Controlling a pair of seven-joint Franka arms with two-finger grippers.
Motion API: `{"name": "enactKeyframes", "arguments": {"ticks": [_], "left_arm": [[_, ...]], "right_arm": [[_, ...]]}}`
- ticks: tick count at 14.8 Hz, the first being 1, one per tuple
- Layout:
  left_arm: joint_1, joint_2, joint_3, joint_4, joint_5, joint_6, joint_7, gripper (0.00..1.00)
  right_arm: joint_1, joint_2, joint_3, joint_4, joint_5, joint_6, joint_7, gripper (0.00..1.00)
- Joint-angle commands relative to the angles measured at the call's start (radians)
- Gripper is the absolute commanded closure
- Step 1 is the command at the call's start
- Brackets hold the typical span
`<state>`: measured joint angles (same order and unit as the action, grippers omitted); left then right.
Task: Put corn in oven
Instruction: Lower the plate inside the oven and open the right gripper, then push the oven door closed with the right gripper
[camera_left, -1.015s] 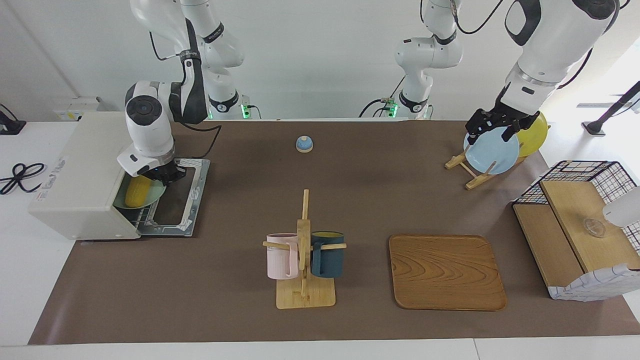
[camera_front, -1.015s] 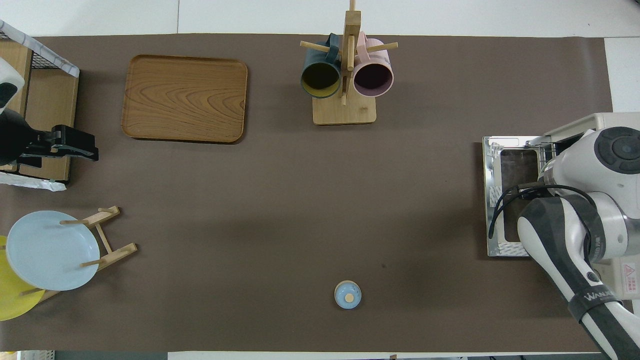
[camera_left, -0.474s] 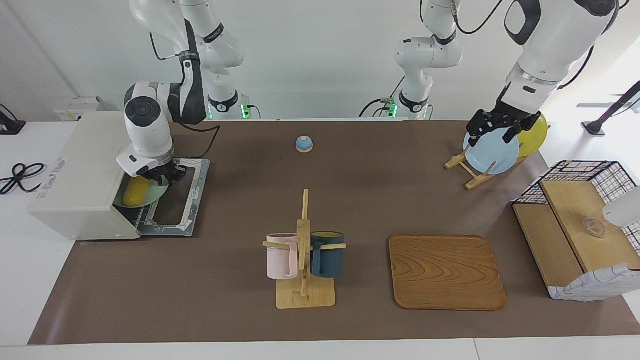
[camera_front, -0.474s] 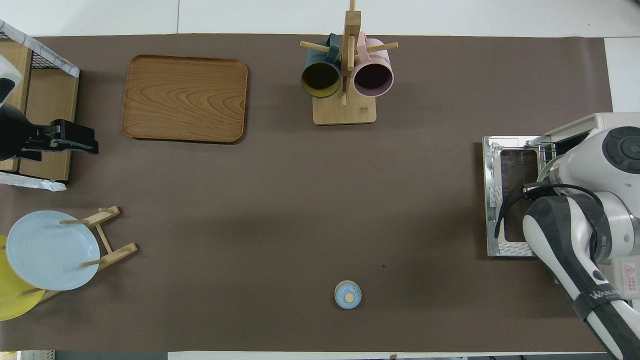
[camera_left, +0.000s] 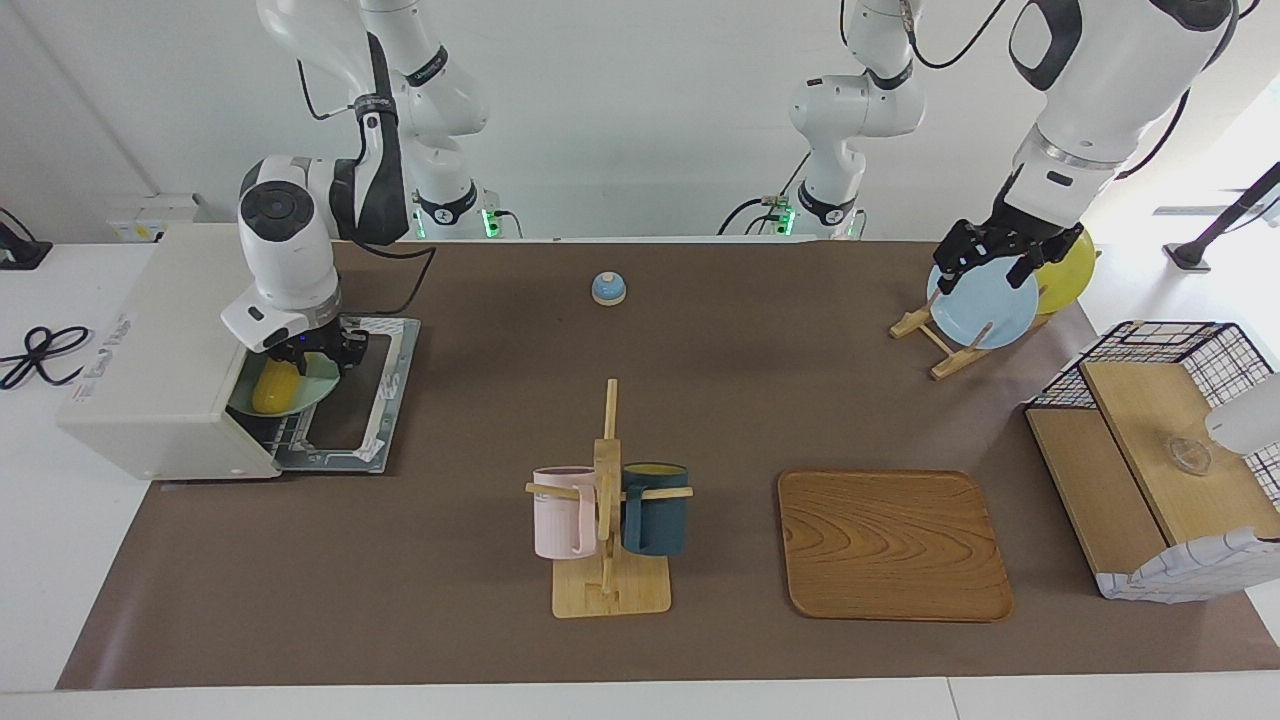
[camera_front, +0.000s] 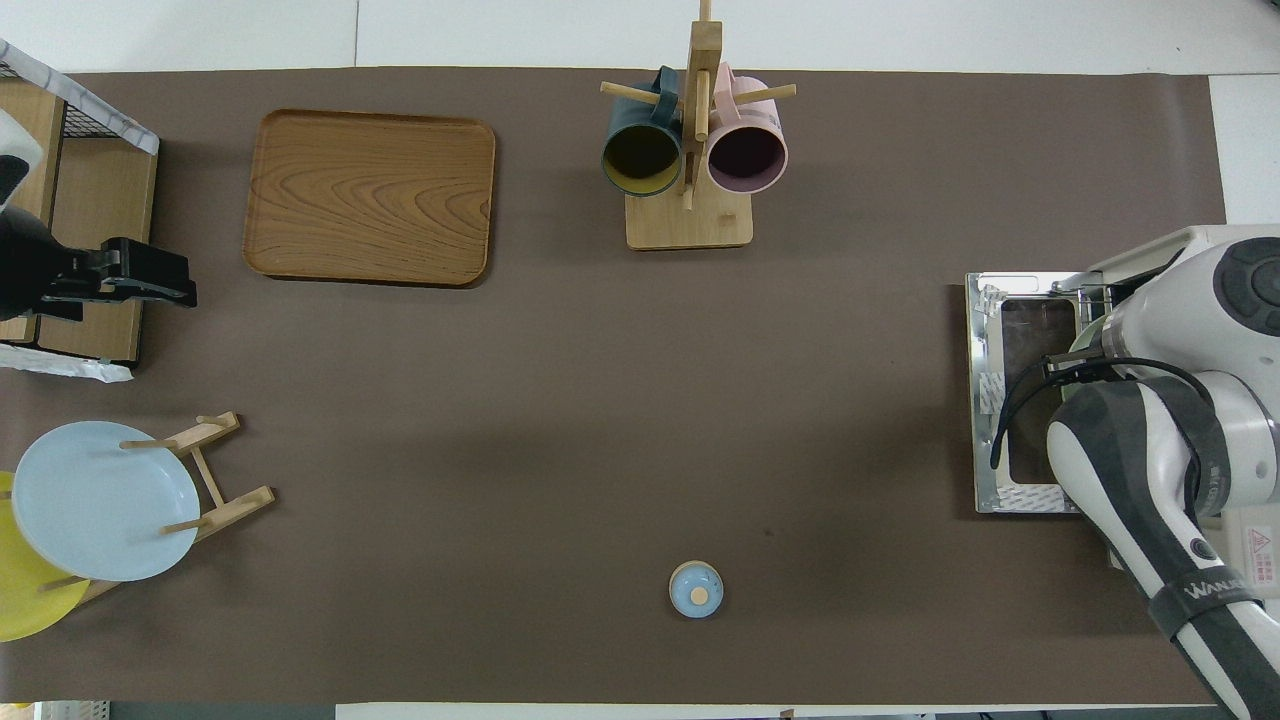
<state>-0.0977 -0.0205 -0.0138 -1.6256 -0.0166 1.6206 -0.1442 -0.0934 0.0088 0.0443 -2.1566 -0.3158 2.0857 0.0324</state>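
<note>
The yellow corn (camera_left: 270, 388) lies on a pale green plate (camera_left: 305, 386). The plate is partly inside the mouth of the cream-white oven (camera_left: 150, 340), over its wire rack, with its outer rim still over the dropped-down door (camera_left: 368, 400). My right gripper (camera_left: 322, 354) is opening at the plate's rim on the door side. In the overhead view my right arm (camera_front: 1150, 450) hides the corn and the plate; the oven (camera_front: 1190, 248) and its door (camera_front: 1015, 480) show. My left gripper (camera_left: 985, 258) is open and empty high up by the wire-and-wood shelf.
A wooden rack (camera_left: 935, 345) holds the blue plate and a yellow plate (camera_left: 1068, 268). A mug tree (camera_left: 608, 500) with pink and dark mugs, a wooden tray (camera_left: 890, 545), a small blue bell (camera_left: 608, 288) and a wire-and-wood shelf (camera_left: 1150, 470) also stand on the mat.
My right gripper has begun to open at the green plate's rim. My left arm has barely moved.
</note>
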Motion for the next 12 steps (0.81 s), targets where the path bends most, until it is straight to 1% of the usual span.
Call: {"name": "enactKeyframes", "arguments": {"ticks": [1,2,3,4,5,6,7,9,10,12], "left_arm": [[-0.002,-0.001,0.002,0.001,-0.008,0.012,0.002,0.00],[-0.002,-0.001,0.002,0.001,-0.008,0.012,0.002,0.00],[-0.002,-0.001,0.002,0.001,-0.008,0.012,0.002,0.00],[-0.002,-0.001,0.002,0.001,-0.008,0.012,0.002,0.00],[-0.002,-0.001,0.002,0.001,-0.008,0.012,0.002,0.00],[-0.002,-0.001,0.002,0.001,-0.008,0.010,0.002,0.00],[-0.002,-0.001,0.000,0.001,-0.008,0.010,0.002,0.00],[-0.002,-0.001,0.000,0.001,-0.008,0.012,0.002,0.00],[-0.002,-0.001,0.000,0.001,-0.008,0.010,0.002,0.00],[-0.002,-0.001,0.000,0.001,-0.008,0.010,0.002,0.00]], "right_arm": [[0.049,-0.006,0.005,0.064,-0.003,-0.096,-0.014,0.33],[0.052,-0.006,0.005,0.064,0.003,-0.101,-0.011,0.33],[0.055,-0.006,0.005,0.066,0.027,-0.101,-0.011,0.36],[0.063,-0.006,0.005,0.067,0.070,-0.098,-0.005,0.55],[0.069,-0.006,0.005,0.064,0.119,-0.096,0.012,0.78],[0.086,-0.010,0.005,0.052,0.157,-0.090,0.050,0.98],[0.133,-0.016,0.005,0.031,0.167,-0.088,0.101,1.00],[0.179,-0.036,0.005,-0.024,0.169,-0.070,0.215,1.00],[0.211,-0.039,0.005,-0.073,0.170,-0.020,0.253,1.00],[0.216,-0.041,0.005,-0.175,0.170,0.112,0.265,1.00]]}}
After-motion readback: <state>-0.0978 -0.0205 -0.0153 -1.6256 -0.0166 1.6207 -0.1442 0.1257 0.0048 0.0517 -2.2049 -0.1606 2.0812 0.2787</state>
